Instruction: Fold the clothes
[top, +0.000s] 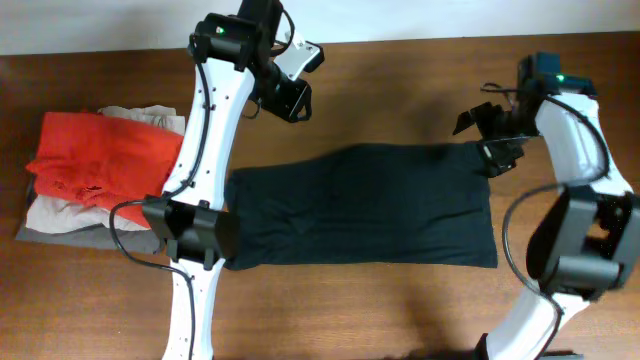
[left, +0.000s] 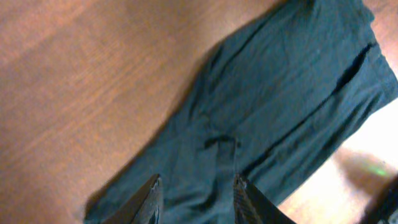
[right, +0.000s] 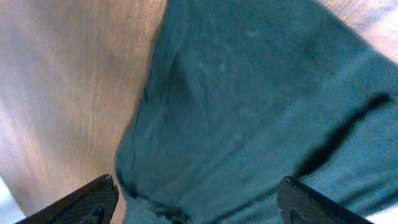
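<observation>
Table (top: 400, 300): I see a brown wooden top that fills most of the overhead view, with a pale strip along its far edge.
Clothes (top: 360, 205): the black garment lies flat in the middle of the table as a long band running left to right. Its left end passes under my left arm, and its right end stops just short of my right arm's base. I can't make out a logo.
Left arm (top: 205, 130): white links run up the left side of the garment, with the wrist bent over bare wood beyond the far edge of the cloth.
Right arm (top: 575, 150): it curves in from the right edge, with the wrist over the garment's far right corner.
Folded pile: a red garment (top: 100, 155) lies on top of a beige one (top: 150, 115) and a grey one (top: 70, 233) at the left end of the table, well apart from the black cloth.
Right gripper (top: 492, 140): the fingers (right: 93, 199) are spread wide and released. The wrist view shows a rumpled cloth edge below the gap, and nothing is pinched.
Left gripper (top: 290, 95): the fingers (left: 149, 202) are parted and empty, with the cloth visible below them.
</observation>
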